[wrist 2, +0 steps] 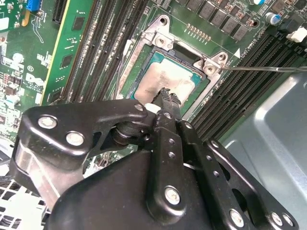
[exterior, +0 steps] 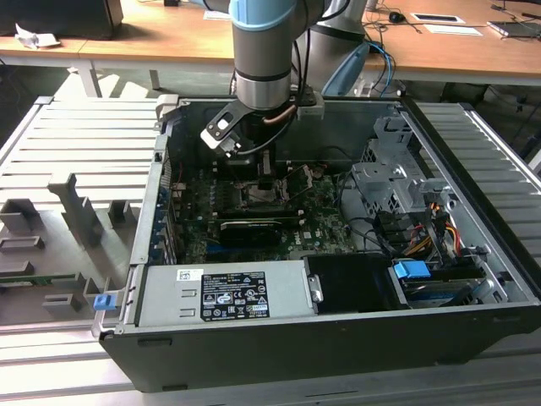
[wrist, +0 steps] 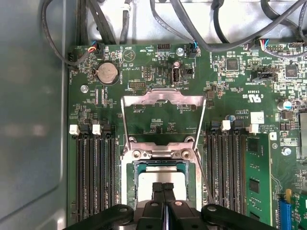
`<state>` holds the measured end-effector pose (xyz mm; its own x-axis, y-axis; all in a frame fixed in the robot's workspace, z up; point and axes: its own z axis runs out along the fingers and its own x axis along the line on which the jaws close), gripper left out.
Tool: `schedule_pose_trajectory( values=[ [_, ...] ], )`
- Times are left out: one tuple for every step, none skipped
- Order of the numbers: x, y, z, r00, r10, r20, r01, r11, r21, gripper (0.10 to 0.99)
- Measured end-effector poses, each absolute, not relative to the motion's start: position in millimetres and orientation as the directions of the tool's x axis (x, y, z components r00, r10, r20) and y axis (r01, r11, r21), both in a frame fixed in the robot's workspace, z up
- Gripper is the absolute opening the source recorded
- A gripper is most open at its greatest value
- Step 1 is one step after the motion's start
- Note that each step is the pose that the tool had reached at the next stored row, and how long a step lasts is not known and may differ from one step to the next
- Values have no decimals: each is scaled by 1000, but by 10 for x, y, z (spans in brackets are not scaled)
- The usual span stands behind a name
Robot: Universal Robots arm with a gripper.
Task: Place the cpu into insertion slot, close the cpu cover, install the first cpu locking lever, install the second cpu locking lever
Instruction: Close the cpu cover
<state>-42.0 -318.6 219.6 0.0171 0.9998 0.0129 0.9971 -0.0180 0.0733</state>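
The cpu [wrist: 160, 178], a silver-tan square, lies in the black insertion slot [wrist: 144, 166] on the green motherboard; in the second wrist view the cpu [wrist 2: 160, 79] lies flat inside the slot's rim [wrist 2: 188, 51]. My gripper [wrist: 163, 188] is shut, with its two black fingertips pressed together right over the chip's face and nothing between them. In the second wrist view the gripper [wrist 2: 167, 94] reaches the chip's near edge; I cannot tell if it touches. The cpu cover [wrist: 163, 97], a silver frame, stands swung open from its hinge. A thin locking lever [wrist 2: 268, 68] sticks out sideways, unlatched.
Black memory slots [wrist: 91, 167] flank the socket on both sides. The arm [exterior: 264, 51] reaches down into an open computer case [exterior: 473, 338] with cable bundles [exterior: 423, 228] and a drive cage at the exterior view's right. A grey power supply [exterior: 228, 292] lies along the front.
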Motion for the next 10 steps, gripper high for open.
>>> schedule_pose_trajectory(
  values=[
    [-408, -3186, 2196, 17, 1000, 13, 997, -18, 73, 106],
    [-403, -3187, 2196, 17, 1000, 13, 997, -18, 73, 106],
    [-401, -3191, 2196, 17, 1000, 13, 997, -18, 73, 106],
    [-400, -3192, 2196, 17, 1000, 13, 997, -18, 73, 106],
    [-399, -3192, 2196, 17, 1000, 13, 997, -18, 73, 106],
    [-399, -3192, 2196, 17, 1000, 13, 997, -18, 73, 106],
    [-399, -3192, 2197, 17, 1000, 13, 997, -18, 73, 106],
    [-400, -3193, 2207, 17, 1000, 13, 997, -18, 73, 106],
    [-399, -3192, 2236, 17, 1000, 13, 997, -18, 73, 106],
    [-399, -3191, 2255, 17, 1000, 13, 997, -18, 73, 106]
  ],
)
